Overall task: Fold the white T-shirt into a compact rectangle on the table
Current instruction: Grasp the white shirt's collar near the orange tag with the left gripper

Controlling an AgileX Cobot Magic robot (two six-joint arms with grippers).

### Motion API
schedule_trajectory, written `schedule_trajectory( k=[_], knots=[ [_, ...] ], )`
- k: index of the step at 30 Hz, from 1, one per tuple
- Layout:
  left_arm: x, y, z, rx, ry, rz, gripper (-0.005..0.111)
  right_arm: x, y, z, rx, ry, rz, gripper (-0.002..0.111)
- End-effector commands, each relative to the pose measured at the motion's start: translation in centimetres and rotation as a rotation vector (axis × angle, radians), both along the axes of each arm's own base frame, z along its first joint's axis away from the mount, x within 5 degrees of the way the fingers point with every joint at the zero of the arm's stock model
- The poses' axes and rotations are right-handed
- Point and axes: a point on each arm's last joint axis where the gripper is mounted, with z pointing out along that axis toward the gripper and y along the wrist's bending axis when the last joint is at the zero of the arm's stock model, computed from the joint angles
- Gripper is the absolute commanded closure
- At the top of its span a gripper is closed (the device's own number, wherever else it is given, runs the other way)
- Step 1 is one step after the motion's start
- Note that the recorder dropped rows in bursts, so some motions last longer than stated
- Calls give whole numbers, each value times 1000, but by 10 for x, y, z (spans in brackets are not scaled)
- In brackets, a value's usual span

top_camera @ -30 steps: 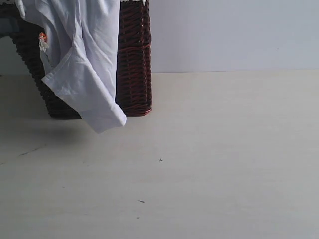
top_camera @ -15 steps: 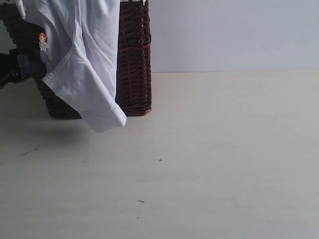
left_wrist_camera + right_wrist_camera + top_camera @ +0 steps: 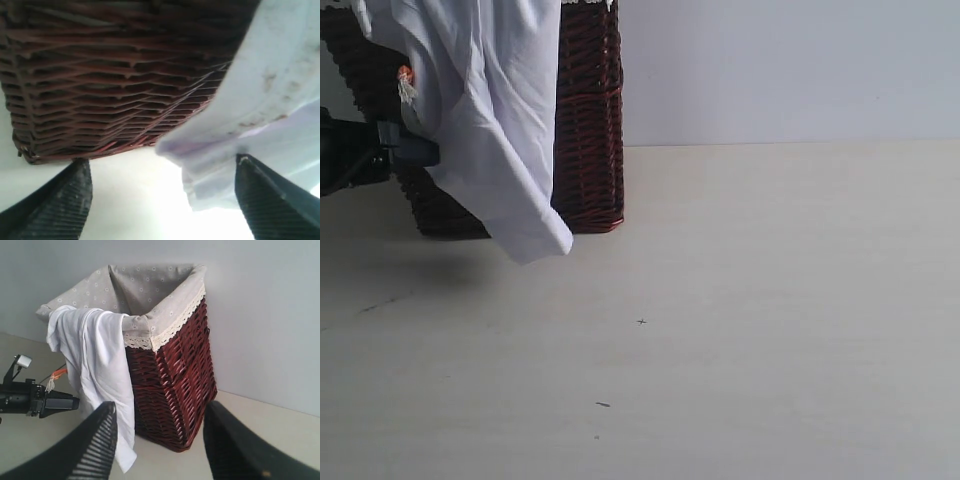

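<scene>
The white short-sleeved cotton T-shirt [image 3: 495, 130] hangs over the rim of the dark brown wicker basket [image 3: 588, 120], at ten o'clock on the pale cream wood-grain worktop [image 3: 740, 300]. The left gripper [image 3: 165, 200] stands apart beside its hem; the right gripper [image 3: 160, 450] is apart and empty.

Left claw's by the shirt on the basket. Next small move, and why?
Probably ease the left claw forward until the edge of the shirt sits between its open jaws, ready to close: it drapes over the basket, not yet gripped.
</scene>
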Motion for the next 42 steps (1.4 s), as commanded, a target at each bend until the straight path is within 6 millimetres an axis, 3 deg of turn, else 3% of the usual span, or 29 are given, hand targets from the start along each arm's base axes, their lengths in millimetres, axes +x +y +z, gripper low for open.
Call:
schedule_trajectory(
  k=[1, 4, 8, 21, 27, 29, 31, 37, 42],
  knots=[
    [4, -2, 6, -32, -30, -22, 31, 0, 0, 2, -6, -9, 4, 56],
    [5, -11, 9, -126, -59, -120, 31, 0, 0, 2, -8, -7, 8, 56],
    [6, -8, 3, -71, -51, -114, 31, -1, 0, 1, -11, -1, 15, 56],
    [11, -24, -13, -168, -81, -237, 31, -2, 1, 1, -13, 6, 26, 56],
    [8, -27, -5, -193, -116, -272, 32, -2, 2, 0, -14, 10, 31, 56],
    [7, -27, -2, -188, -124, -276, 38, -2, 2, 0, -15, 13, 36, 56],
    [5, -27, -1, -173, -127, -289, 51, -2, 2, 0, -15, 15, 39, 56],
    [-3, -29, -1, -108, -119, -395, 102, -3, 2, -1, -18, 17, 41, 57],
    [-12, -32, 18, -121, -163, -439, 107, -3, 3, -1, -18, 21, 46, 57]
  ],
)
